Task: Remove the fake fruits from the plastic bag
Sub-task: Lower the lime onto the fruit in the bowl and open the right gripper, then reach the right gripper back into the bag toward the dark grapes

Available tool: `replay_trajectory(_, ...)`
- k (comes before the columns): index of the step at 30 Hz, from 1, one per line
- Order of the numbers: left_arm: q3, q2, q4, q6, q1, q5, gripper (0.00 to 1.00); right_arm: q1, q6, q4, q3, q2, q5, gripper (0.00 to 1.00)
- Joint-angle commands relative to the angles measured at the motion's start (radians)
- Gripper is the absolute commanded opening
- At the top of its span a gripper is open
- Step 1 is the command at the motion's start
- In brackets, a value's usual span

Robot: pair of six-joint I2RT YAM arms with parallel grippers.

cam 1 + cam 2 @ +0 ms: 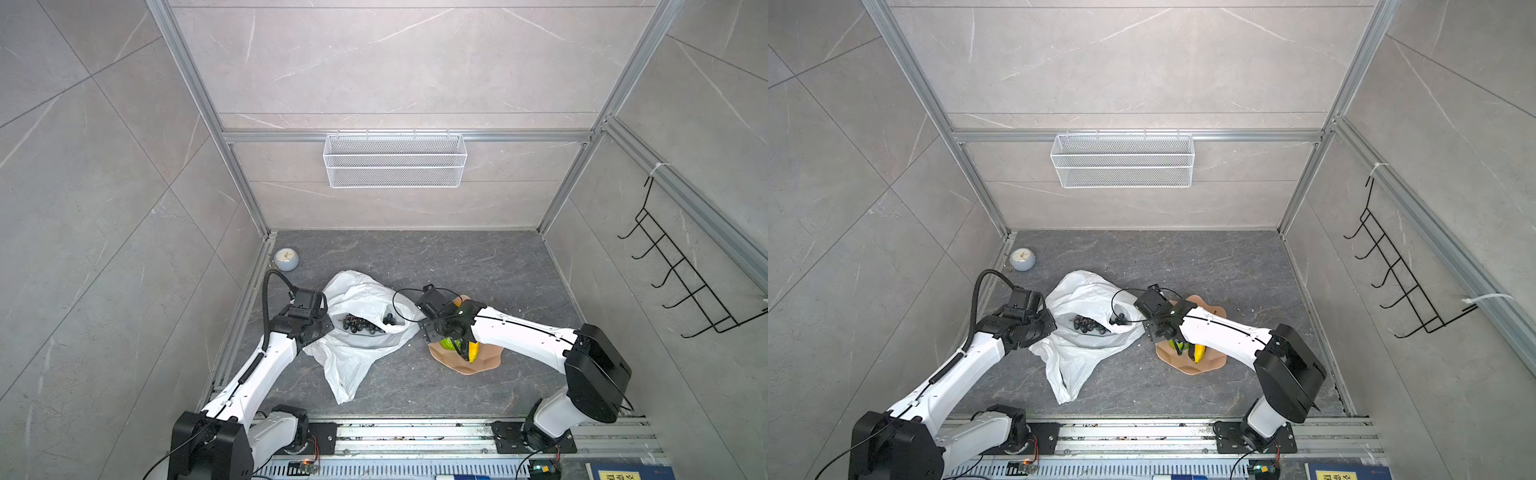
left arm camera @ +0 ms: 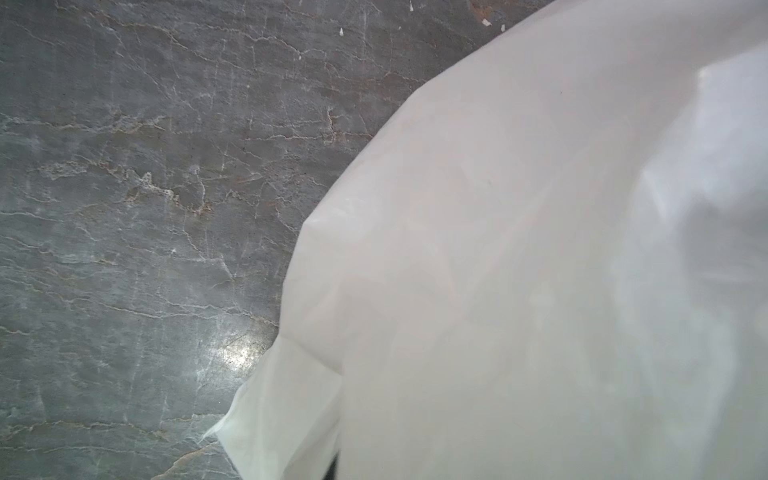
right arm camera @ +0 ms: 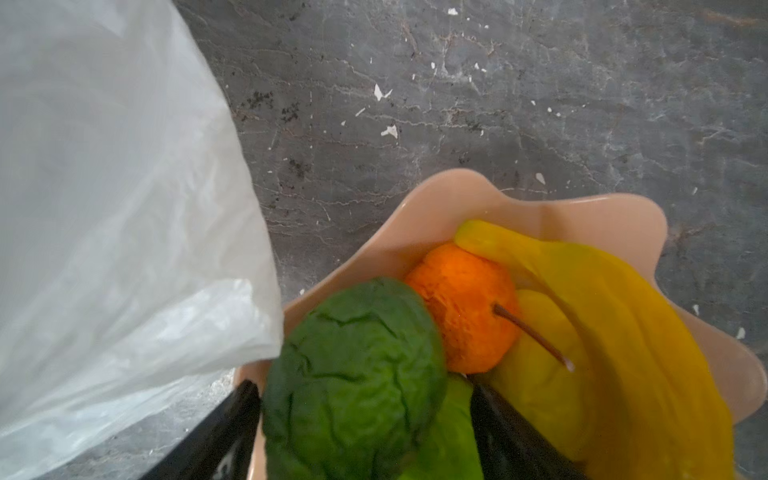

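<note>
Now my right gripper (image 3: 363, 386) stands spread around the dark green fruit (image 3: 353, 365) on the plate (image 3: 415, 199) — the grape bunch (image 1: 360, 325) lies to its left, inside the plastic bag (image 1: 353, 361). My left gripper (image 1: 319, 327), closed, pinches the bag's rim.

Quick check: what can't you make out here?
What the left gripper holds: its wrist hides the tips in both top views; plastic bag fills left wrist view.
Under the grape bunch: bag folds hide it, both top views.
Plate: right arm covers most in both top views; right wrist view crops it.
</note>
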Motion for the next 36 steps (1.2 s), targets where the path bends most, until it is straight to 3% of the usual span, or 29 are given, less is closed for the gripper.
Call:
replay_trajectory(1,-0.002,-0.021,0.019,0.036,0.000,0.038,0.04,0.002,0.020,-0.019,-0.011,-0.075,0.004,0.82)
replay_trajectory(5,-0.010,-0.014,0.017,0.040,-0.017,0.061,0.05,0.047,0.055,-0.055,0.004,-0.138,0.029,0.78)
replay_trajectory(10,-0.030,0.001,0.011,0.019,-0.045,0.058,0.07,0.193,0.124,-0.027,0.054,-0.185,0.009,0.71)
replay_trajectory(16,-0.043,0.023,0.025,-0.002,-0.044,0.051,0.09,0.309,0.137,0.107,0.178,-0.041,-0.139,0.62)
replay_trajectory(22,-0.078,0.021,0.121,-0.048,-0.019,0.120,0.09,0.291,0.021,0.165,0.354,0.194,-0.354,0.54)
replay_trajectory(36,-0.045,0.126,0.185,-0.003,0.027,0.151,0.09,0.166,-0.202,0.070,0.758,0.582,-0.386,0.44)
